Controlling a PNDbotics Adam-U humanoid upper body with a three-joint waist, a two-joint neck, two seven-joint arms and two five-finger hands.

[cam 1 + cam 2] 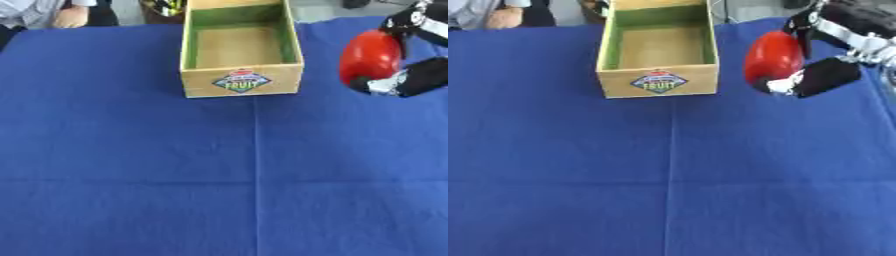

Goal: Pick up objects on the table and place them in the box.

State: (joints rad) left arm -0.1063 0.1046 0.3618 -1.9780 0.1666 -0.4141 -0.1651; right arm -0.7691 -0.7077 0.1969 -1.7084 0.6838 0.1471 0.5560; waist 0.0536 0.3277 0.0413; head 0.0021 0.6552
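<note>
Red and glossy, the fruit (772, 54) sits in my right robot hand (826, 75), fingers and thumb curled round it, held above the blue worktop (667, 175) just right of the wooden box (656, 82). I judge it is raised to clear the box's wall. My left robot hand shows nowhere.

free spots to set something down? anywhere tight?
The blue cloth lies bare in front of the box and to its left. The box's inside looks empty. Crowded only right of the box, where the right hand holds a red object.
</note>
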